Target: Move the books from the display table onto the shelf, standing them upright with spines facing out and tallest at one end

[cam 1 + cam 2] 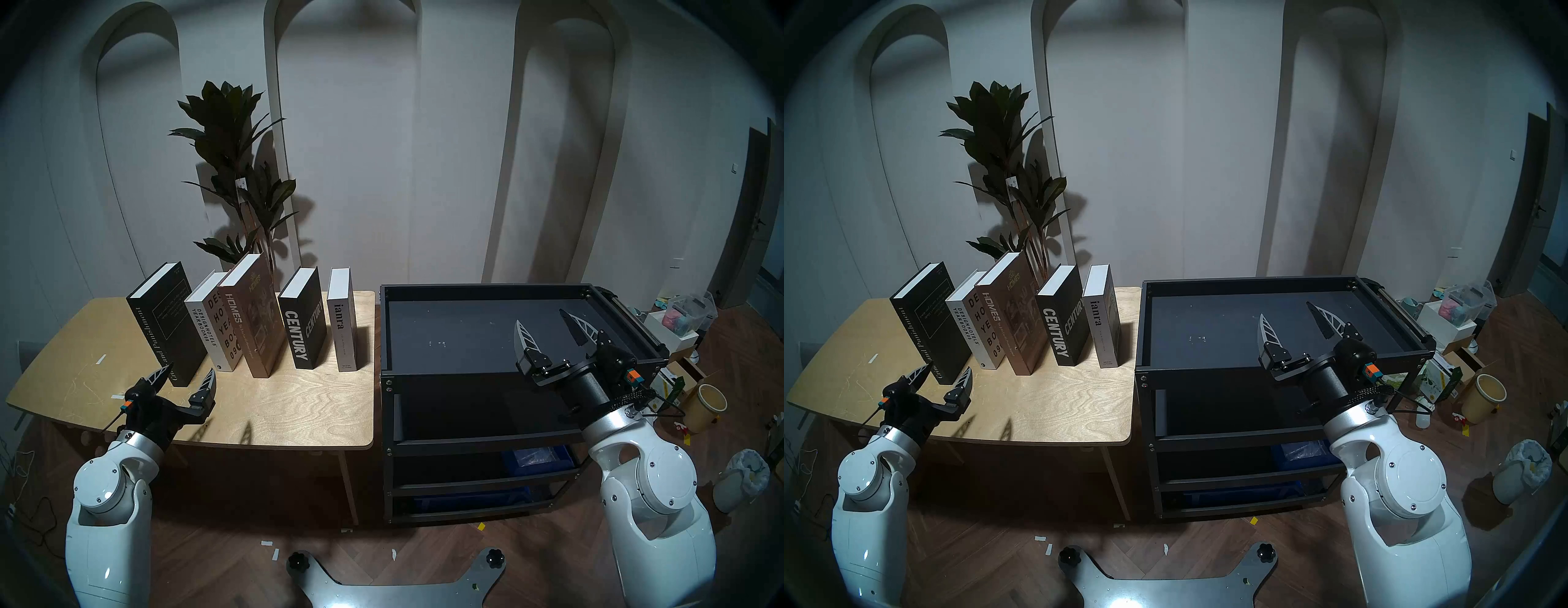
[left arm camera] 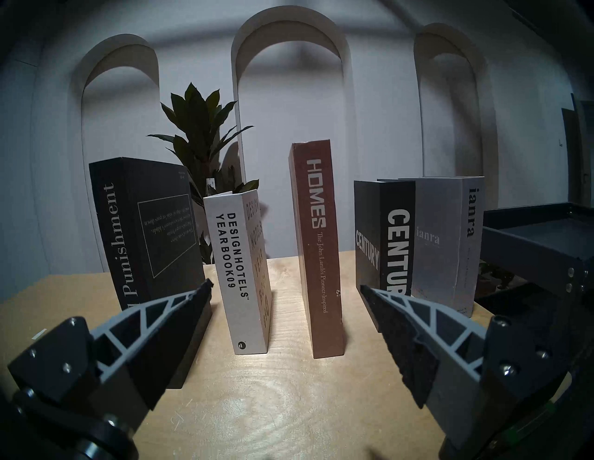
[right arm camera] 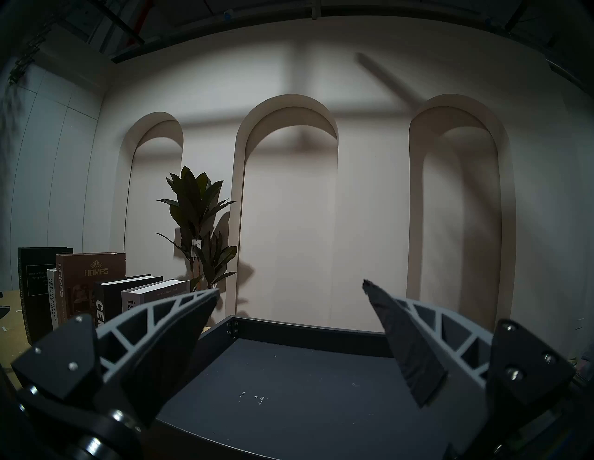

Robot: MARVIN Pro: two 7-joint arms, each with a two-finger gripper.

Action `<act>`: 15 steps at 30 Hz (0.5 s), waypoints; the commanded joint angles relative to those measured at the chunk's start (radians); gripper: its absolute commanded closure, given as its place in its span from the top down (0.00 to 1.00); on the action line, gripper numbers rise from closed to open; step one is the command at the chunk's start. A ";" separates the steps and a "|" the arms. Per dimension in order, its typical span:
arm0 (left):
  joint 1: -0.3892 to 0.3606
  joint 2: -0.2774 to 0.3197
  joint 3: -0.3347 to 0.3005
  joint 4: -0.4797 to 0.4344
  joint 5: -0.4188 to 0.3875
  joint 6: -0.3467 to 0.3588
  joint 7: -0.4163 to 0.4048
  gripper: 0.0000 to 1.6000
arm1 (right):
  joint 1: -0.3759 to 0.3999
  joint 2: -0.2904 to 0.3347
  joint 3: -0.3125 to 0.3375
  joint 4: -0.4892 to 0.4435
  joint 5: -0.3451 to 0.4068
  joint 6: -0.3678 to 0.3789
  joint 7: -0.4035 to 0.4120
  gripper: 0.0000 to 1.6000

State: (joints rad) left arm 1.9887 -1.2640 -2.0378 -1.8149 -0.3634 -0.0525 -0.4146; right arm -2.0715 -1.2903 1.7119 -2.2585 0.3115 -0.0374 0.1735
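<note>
Plainly, your biggest risk is the row itself: all five books stand upright on the table (image 1: pixel 297 407) with spines toward you, none yet on the shelf (image 1: pixel 488 293), whose top tray is bare, and they sit close enough that knocking one could topple its neighbours like dominoes. HOMES (image 1: pixel 250 322), the tallest, stands upright with a gap between it and the white Yearbook (image 1: pixel 208 327) beside it, so either can be pulled away without tipping the other. Crime and Punishment (image 1: pixel 163 325) stands at the left end, just ahead of your left gripper (image 1: pixel 184 375); a wide hardcover pinched low and near one corner could swing or slip as you lift it. CENTURY (image 1: pixel 299 327) and ianra (image 1: pixel 341 325) stand near the table edge beside the shelf, where a nudge could push them off. Your left arm reaches in low and level over the table, its gripper spread wide and empty. Your right gripper (image 1: pixel 547 333) hangs above the shelf tray, tilted slightly upward, also wide open and holding nothing.
</note>
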 commanded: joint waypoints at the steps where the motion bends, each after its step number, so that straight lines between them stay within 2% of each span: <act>1: -0.053 0.028 0.007 -0.023 -0.044 -0.029 -0.056 1.00 | 0.001 0.000 -0.001 -0.018 0.000 -0.002 0.001 1.00; 6: -0.136 0.044 0.073 -0.001 -0.029 -0.018 -0.056 1.00 | 0.002 0.000 -0.001 -0.017 0.000 -0.003 0.001 1.00; 7: -0.133 0.066 0.088 -0.001 -0.031 -0.022 -0.037 1.00 | 0.002 0.000 -0.001 -0.016 0.000 -0.003 0.002 1.00; 11: -0.165 0.104 0.102 0.038 -0.033 -0.018 0.005 1.00 | 0.002 0.000 -0.001 -0.016 0.000 -0.003 0.002 1.00; 15: -0.212 0.130 0.080 0.093 -0.045 -0.014 0.019 1.00 | 0.003 0.000 -0.001 -0.016 0.000 -0.003 0.002 1.00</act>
State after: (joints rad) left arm 1.8723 -1.2045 -1.9369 -1.7595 -0.3992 -0.0641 -0.4276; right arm -2.0712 -1.2909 1.7121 -2.2565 0.3115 -0.0374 0.1739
